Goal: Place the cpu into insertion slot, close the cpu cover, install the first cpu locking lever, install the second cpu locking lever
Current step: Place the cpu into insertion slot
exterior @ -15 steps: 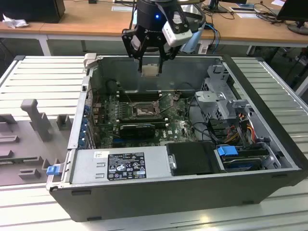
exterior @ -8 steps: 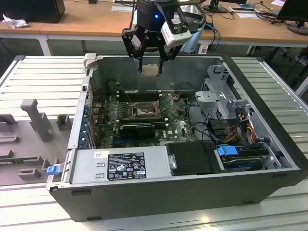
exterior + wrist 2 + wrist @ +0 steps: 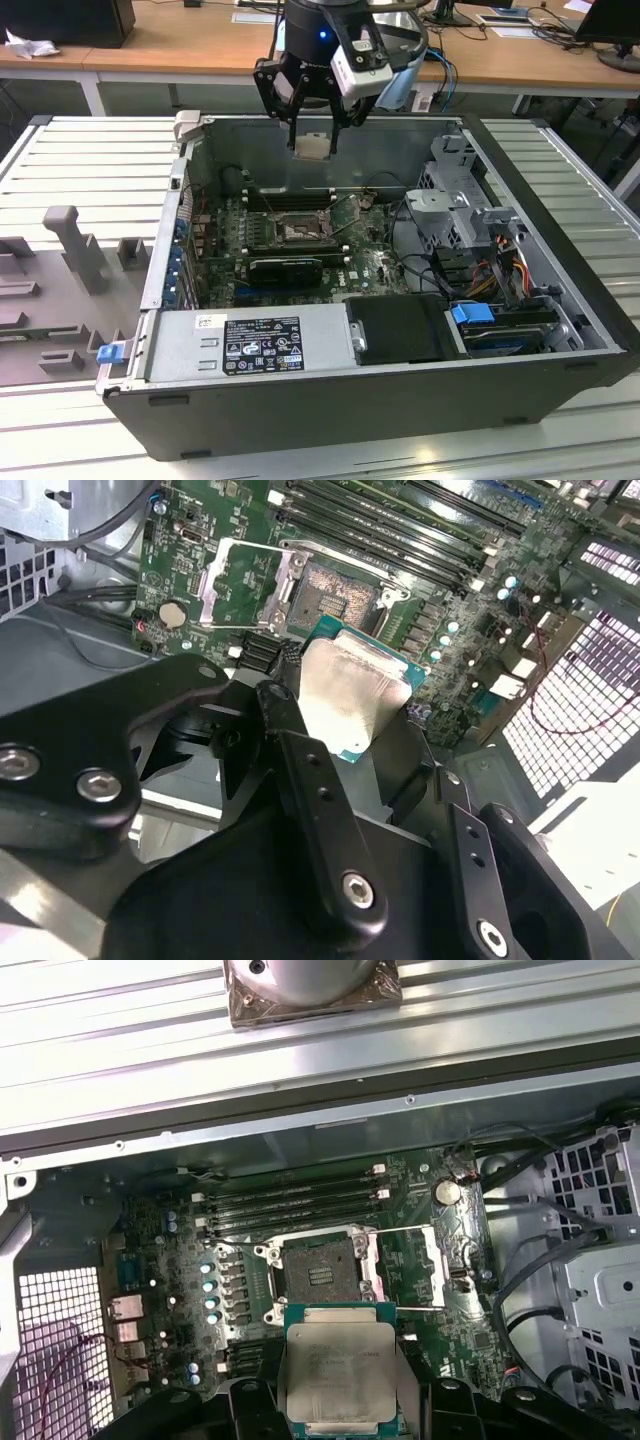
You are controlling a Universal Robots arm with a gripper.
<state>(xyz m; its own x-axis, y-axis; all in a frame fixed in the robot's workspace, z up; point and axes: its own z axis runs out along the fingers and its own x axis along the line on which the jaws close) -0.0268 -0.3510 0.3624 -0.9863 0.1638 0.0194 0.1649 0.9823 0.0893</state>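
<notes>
- Computer case (image 3: 350, 400) lies open, with the motherboard (image 3: 375, 262) inside.
- Above the board hangs the gripper (image 3: 313, 150), jaws clenched on the chip.
- Beside the bare socket (image 3: 322, 1272), the cpu cover (image 3: 212, 588) stands flipped open.
- Held flat, the cpu (image 3: 340, 1372) is well above that socket.

Colour record
Pale silver top and teal-green edge on the cpu (image 3: 338, 1370); dark green on the motherboard (image 3: 160, 1250); black on the case (image 3: 380, 405); blue on the drive clip (image 3: 472, 313)
</notes>
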